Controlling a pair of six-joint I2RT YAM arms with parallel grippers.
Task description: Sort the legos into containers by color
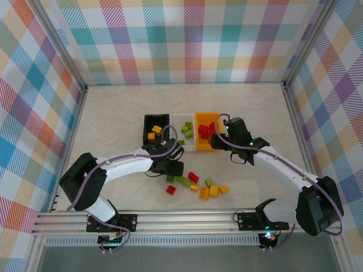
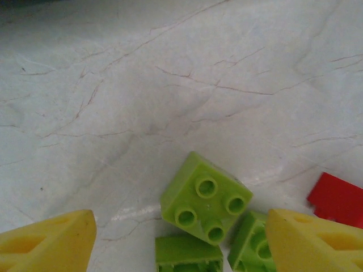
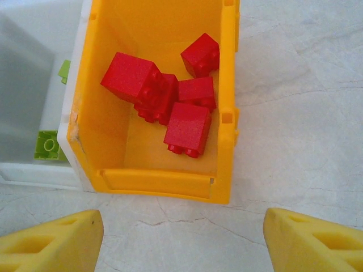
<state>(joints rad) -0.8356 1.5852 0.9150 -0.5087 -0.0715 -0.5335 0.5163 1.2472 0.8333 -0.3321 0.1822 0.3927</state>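
The left gripper (image 2: 178, 238) spreads wide over lime green studded bricks (image 2: 206, 196) — apparently clear of them; the right gripper (image 3: 184, 229) gapes empty before the orange plastic bin (image 3: 159, 184) — red bricks (image 3: 187, 127) inside.

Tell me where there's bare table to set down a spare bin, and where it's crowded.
Bare table lies between the black bin and the left wall, along the back wall beyond all three bins, and between the orange bin and the right wall. Crowded: the near centre, where loose legos lie between the left arm and the right arm.
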